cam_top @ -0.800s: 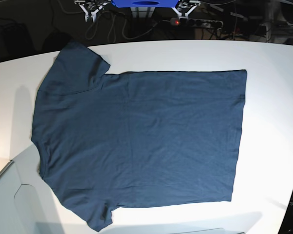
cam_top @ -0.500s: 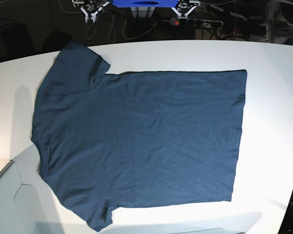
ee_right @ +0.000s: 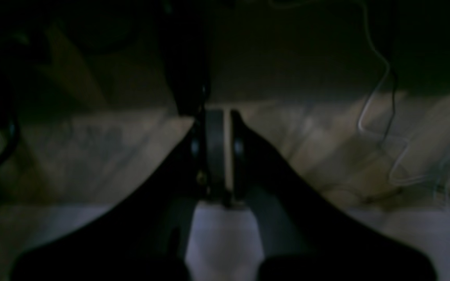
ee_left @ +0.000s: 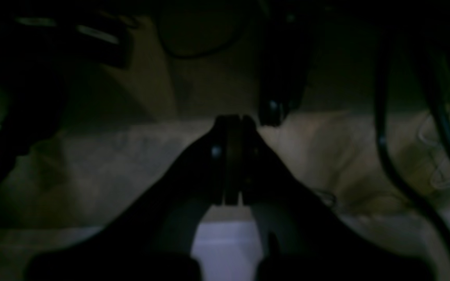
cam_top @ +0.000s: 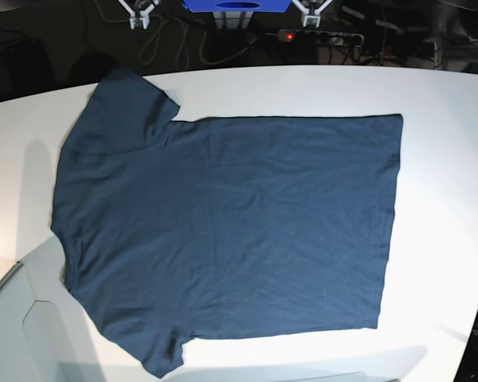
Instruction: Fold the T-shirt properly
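Note:
The dark navy T-shirt (cam_top: 223, 227) lies spread flat on the white table (cam_top: 442, 159), collar end at the left and hem at the right. One sleeve (cam_top: 127, 99) points to the far left corner, the other (cam_top: 155, 350) to the near left. My left gripper (cam_top: 313, 8) and right gripper (cam_top: 138, 12) sit at the far edge, behind the table and well apart from the shirt. In the dim left wrist view my left gripper (ee_left: 233, 121) is shut on nothing. The right gripper (ee_right: 217, 115) is likewise shut and empty in the right wrist view.
Cables and a power strip with a red light (cam_top: 287, 35) lie on the dark floor behind the table. A blue base (cam_top: 235, 5) stands between the arms. A grey panel (cam_top: 16, 334) juts in at the near left corner.
Both grippers have pulled back toward the top edge of the base view, showing less of themselves. The T-shirt has not moved.

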Controlling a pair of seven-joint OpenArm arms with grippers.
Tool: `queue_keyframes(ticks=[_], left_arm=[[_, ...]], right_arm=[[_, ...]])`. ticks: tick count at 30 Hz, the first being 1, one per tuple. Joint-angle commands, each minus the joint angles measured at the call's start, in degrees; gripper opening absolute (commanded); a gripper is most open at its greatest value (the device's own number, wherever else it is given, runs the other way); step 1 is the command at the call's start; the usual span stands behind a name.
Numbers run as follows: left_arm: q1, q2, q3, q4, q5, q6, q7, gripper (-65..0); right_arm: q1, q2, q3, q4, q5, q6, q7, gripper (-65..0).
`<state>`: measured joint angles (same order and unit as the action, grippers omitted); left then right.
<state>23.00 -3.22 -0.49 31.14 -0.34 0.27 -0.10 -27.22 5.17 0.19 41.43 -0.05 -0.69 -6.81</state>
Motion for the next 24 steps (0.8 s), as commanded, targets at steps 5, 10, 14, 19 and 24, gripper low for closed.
queue_keyframes(ticks=[5, 10, 14, 19, 24], left_arm=[[10.8, -1.48, 0.18, 17.96, -2.43, -0.23, 0.05, -65.0], [19.33, -5.26, 0.8, 34.23, -7.53, -0.23, 0.14, -65.0], [26.09, -7.9, 0.36, 47.06, -9.46, -0.23, 1.37, -65.0], [31.81, -10.01, -0.96, 62.62, -9.38, 0.12, 6.38, -65.0], [35.5, -8.51, -6.06, 75.9, -9.38, -0.05, 10.34, -65.0]], right_arm=[[-11.77, 2.87, 0.12, 17.95, -0.08, 0.64, 0.17, -65.0], [-21.35, 5.78, 0.12, 33.6, 0.01, 0.64, 0.08, -65.0], [-27.5, 8.5, 0.47, 46.61, 0.01, 0.64, -3.08, -65.0], [-32.07, 10.79, 2.06, 62.0, 0.01, 0.56, -8.71, -64.9], [-34.27, 10.61, 6.54, 76.94, -0.08, 0.56, -16.0, -61.2]])
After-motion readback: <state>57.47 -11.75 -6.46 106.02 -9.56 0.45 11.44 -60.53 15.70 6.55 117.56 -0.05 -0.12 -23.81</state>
